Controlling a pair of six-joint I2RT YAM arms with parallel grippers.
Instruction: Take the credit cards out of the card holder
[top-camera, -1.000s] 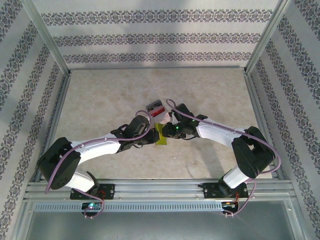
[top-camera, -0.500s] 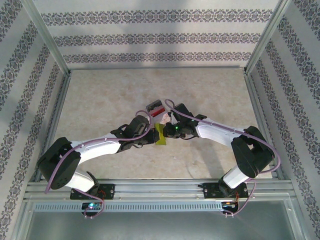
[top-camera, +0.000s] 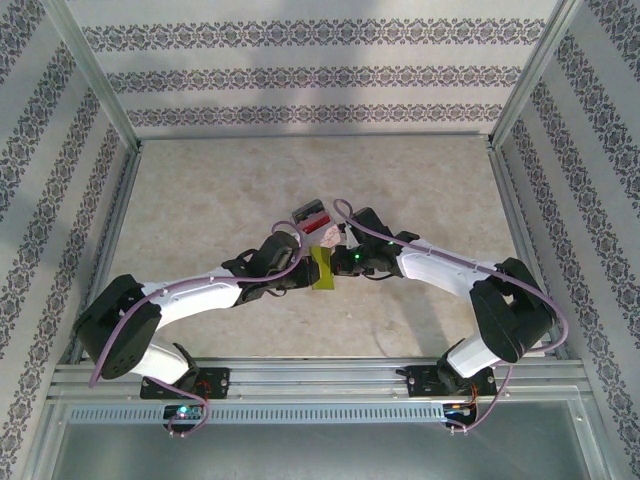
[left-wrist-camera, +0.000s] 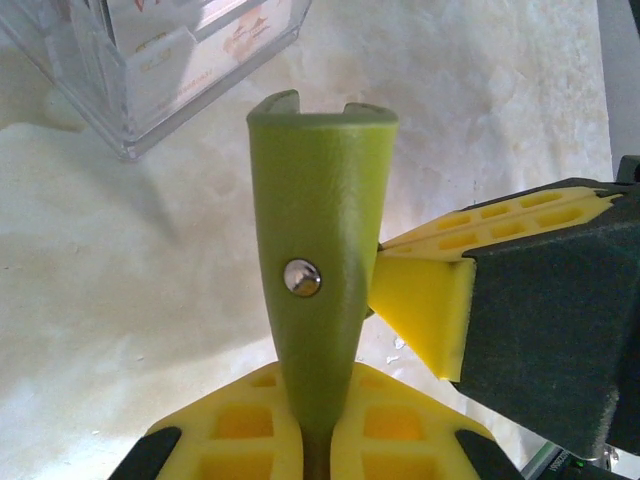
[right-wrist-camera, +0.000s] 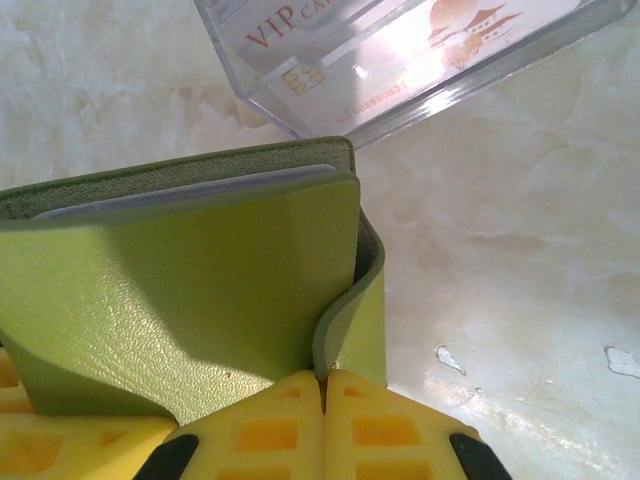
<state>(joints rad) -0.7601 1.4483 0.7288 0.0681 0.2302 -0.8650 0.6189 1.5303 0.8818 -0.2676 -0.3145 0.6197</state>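
Observation:
The olive-green card holder (top-camera: 322, 268) hangs above the table's middle, held between both arms. My left gripper (left-wrist-camera: 318, 400) is shut on its lower edge, the holder (left-wrist-camera: 320, 230) standing upright with a metal snap facing the camera. My right gripper (right-wrist-camera: 323, 385) is shut on the holder's curled outer flap (right-wrist-camera: 362, 310). Between the covers (right-wrist-camera: 180, 290) shows a pale grey edge (right-wrist-camera: 190, 190); whether it is a credit card or a sleeve I cannot tell. In the top view the left gripper (top-camera: 305, 272) and right gripper (top-camera: 336, 262) meet at the holder.
A clear plastic box (top-camera: 312, 218) with printed cards inside stands on the marble table just beyond the holder, close to both grippers (right-wrist-camera: 400, 50) (left-wrist-camera: 170, 50). Patterned walls and metal rails (top-camera: 320, 140) enclose the table.
The right gripper's jaws have closed onto the holder's flap. Both arms have stayed almost in place.

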